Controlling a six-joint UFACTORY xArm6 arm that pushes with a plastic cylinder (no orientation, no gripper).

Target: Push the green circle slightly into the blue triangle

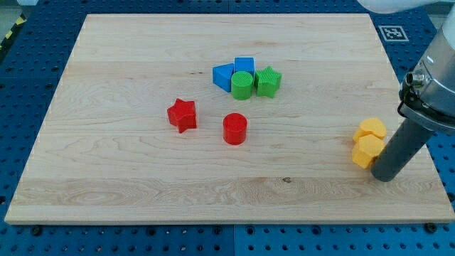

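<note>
The green circle (242, 84) stands near the top middle of the wooden board (128, 85). It touches the blue triangle (223, 75) on its left and the green star (268, 82) on its right. A blue cube (244, 65) sits just behind it. My tip (384, 177) is far off at the view's lower right, beside two yellow blocks, well away from the green circle.
A red star (182, 114) and a red cylinder (234, 129) lie below the cluster. A yellow heart-like block (371, 129) and a yellow hexagon (367, 151) sit left of my tip. The board's right edge is close to the tip.
</note>
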